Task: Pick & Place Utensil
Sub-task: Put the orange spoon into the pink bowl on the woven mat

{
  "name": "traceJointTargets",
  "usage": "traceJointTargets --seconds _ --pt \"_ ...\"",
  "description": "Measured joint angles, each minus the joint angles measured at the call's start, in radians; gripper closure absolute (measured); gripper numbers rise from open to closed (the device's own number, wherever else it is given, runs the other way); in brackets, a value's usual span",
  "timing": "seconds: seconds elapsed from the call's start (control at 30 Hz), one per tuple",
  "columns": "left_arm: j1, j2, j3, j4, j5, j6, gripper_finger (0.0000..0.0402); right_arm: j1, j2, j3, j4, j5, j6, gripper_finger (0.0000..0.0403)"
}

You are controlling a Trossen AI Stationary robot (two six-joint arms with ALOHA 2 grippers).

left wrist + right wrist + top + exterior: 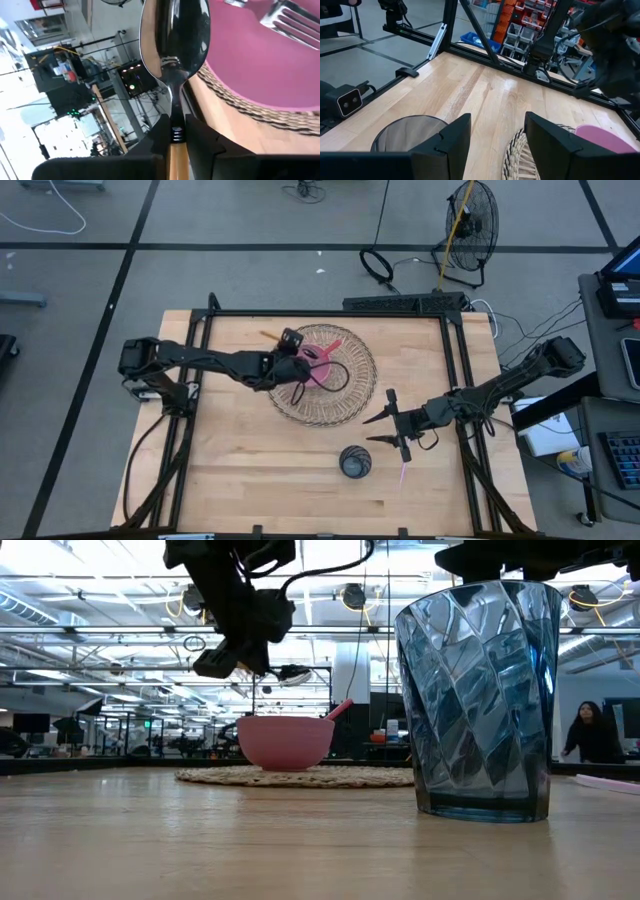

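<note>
High view: left tool sits over the left part of the round woven placemat at the far middle of the bench. It's clamped on a wooden-handled spoon; the handle sticks out toward the far left. Pink bowl is on the placemat just right of the tool, with a pink utensil leaning in it. Right tool hovers over the near right of the bench, fingers partly open, holding nothing. Blue glass tumbler stands just nearer and left of it. A thin pink stick lies on the bench right of the tumbler; can't tell what it is.

Low view: left tool hangs in the air above and left of the bowl, clear of it. Bowl rests on the placemat, pink utensil handle poking over its right rim. Tumbler stands upright, close to the camera on the right. A person is in the room behind, far right.

Left wrist view: fingers pinch the spoon at the neck where the metal meets the wood. Spoon bowl is off the surface, beside the placemat edge. Pink bowl beyond it holds a metal fork.

Right wrist view: right fingers are partly open, nothing between them. Tumbler rim is below one side, placemat edge and pink bowl on the other.
</note>
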Motion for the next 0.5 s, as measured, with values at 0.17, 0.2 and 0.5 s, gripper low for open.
traceJointTargets --seconds 0.17,0.2,0.5 --pt "0.004 0.036 0.001 0.004 -0.001 0.046 0.036 0.0 0.0 0.0 -0.015 0.0 0.003 0.0227" --pt "0.004 0.041 0.001 0.008 -0.002 0.054 0.0363 0.0 0.0 0.0 -0.021 0.0 0.006 0.0227" --pt "0.003 0.098 0.019 0.022 -0.02 0.128 0.0353 0.0 0.0 0.0 -0.047 0.0 0.026 0.0227"
